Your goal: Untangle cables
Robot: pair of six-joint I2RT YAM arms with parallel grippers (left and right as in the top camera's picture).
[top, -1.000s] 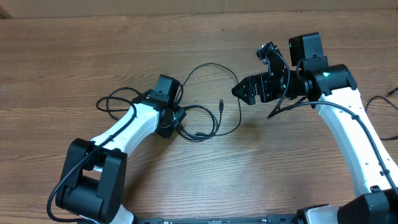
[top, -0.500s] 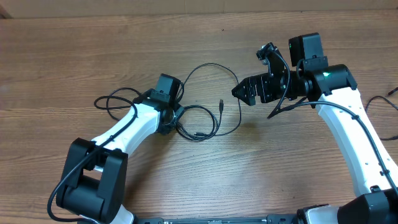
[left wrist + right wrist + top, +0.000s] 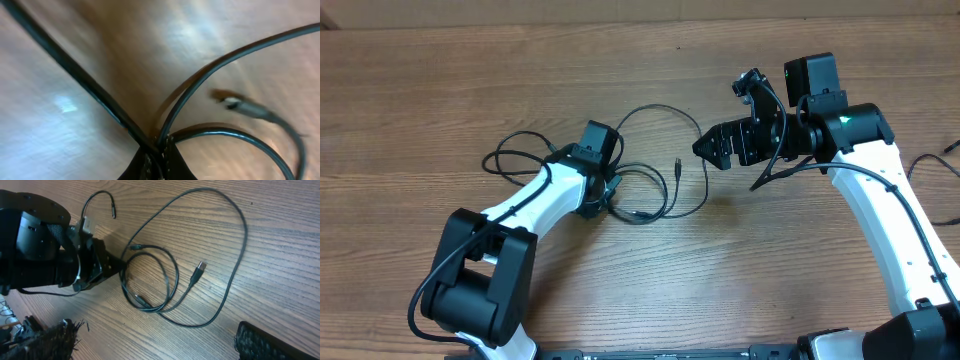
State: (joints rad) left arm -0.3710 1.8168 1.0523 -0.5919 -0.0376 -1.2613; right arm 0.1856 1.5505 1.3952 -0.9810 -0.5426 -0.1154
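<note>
Cables (image 3: pixel 75 76) pinched at tip of left hand (image 3: pixel 158 160)

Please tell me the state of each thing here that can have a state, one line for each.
cables, tangled in loops, lying on the table.
left gripper, shut on the cables where strands meet.
right gripper, open, holding nothing.
USB plug, free end, lying on the table, not gripped.

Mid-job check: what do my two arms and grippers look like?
Left arm and right arm: glossy white curved shells with bulky black joints. Left gripper and right gripper: black two-finger units. A thick black wire runs along each arm; a small green light glows near the right wrist.
</note>
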